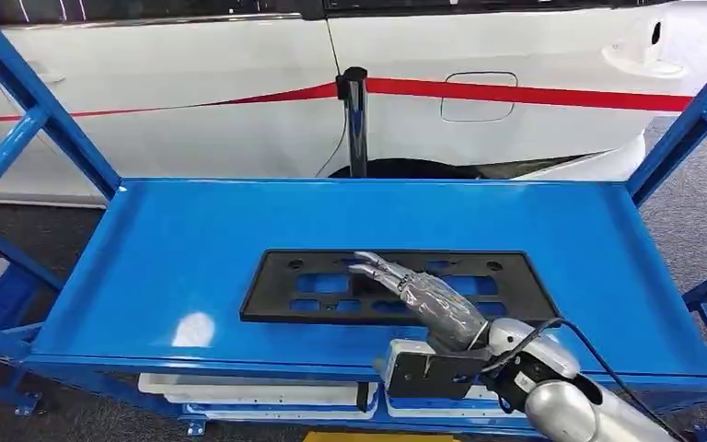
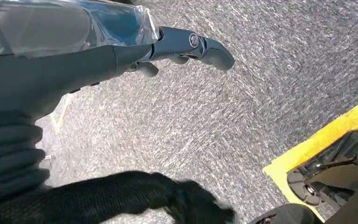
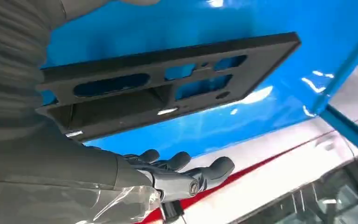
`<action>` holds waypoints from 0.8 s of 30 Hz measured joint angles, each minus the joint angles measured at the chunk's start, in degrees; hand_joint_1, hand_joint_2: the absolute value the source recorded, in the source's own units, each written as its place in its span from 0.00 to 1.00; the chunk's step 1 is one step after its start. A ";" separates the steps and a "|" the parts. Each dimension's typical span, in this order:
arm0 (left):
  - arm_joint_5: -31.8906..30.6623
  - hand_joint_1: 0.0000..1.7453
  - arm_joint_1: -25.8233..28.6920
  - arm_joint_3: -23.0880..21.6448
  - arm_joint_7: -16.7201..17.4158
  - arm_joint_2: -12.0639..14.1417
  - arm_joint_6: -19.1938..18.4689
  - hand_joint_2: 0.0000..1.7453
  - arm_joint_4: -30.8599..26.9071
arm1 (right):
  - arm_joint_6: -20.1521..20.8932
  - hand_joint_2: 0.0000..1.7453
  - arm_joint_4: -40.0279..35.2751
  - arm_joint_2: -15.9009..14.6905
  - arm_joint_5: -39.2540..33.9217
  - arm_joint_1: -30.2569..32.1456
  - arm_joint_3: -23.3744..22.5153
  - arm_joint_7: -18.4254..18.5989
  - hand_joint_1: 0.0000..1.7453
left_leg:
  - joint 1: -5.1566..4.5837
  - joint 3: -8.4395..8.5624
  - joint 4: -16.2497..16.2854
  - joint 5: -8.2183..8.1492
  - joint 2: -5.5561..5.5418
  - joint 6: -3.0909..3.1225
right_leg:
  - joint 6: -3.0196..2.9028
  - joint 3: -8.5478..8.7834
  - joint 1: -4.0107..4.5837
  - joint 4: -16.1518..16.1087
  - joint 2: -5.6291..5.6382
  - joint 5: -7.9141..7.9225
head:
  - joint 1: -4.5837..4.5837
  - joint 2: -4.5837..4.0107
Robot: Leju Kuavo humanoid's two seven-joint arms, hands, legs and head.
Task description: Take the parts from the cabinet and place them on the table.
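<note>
Under your right hand (image 1: 423, 296), whose fingers are stretched apart and hold nothing, the flat black plastic frame with cut-outs (image 1: 331, 287) lies on the blue metal shelf (image 1: 166, 249). It looks light, stiff and smooth; grip its near long edge.

Bright even light, glare patches on blue shelf (image 1: 193, 329), wrist views blurred close-up
</note>
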 joint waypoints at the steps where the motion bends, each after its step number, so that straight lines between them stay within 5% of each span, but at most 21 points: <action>1: 0.02 0.00 0.00 0.00 0.00 0.00 0.00 1.00 0.00 | -0.73 1.00 -0.40 -0.13 0.93 0.04 0.00 -0.24 0.00 | -0.03 0.00 0.04 0.00 0.00 0.00 | 0.01 0.00 -0.08 -0.01 0.00 0.01 | 0.00 0.00; 6: 0.11 0.00 -0.09 0.02 0.15 0.00 0.00 1.00 -0.02 | -9.23 1.00 -2.80 0.96 15.90 1.99 -0.24 0.85 0.00 | -0.06 -0.03 0.05 -0.03 0.01 0.06 | 0.02 0.03 -0.27 -0.04 -0.03 0.01 | 0.00 0.00; 14: 0.11 0.00 -0.12 0.02 0.17 0.00 0.00 1.00 -0.02 | -9.45 1.00 -3.00 1.18 16.84 2.23 -0.20 1.00 0.00 | -0.06 -0.04 0.05 -0.05 0.01 0.08 | 0.02 0.03 -0.26 -0.04 -0.02 0.01 | 0.00 0.00; 18: -0.31 0.00 -0.09 0.02 0.63 0.00 -0.09 1.00 -0.02 | -11.54 1.00 -3.61 4.09 27.72 4.60 1.38 3.15 0.00 | -0.03 -0.04 0.03 -0.07 0.00 0.11 | 0.01 0.05 -0.25 -0.05 -0.04 0.00 | 0.00 0.00; 24: -0.98 0.00 -0.09 0.02 0.72 0.00 -0.17 1.00 0.00 | -11.30 1.00 -2.36 5.62 28.37 5.24 3.26 3.28 0.00 | -0.04 -0.04 0.03 -0.07 0.00 0.10 | 0.01 0.06 -0.25 -0.05 -0.04 0.00 | 0.00 0.00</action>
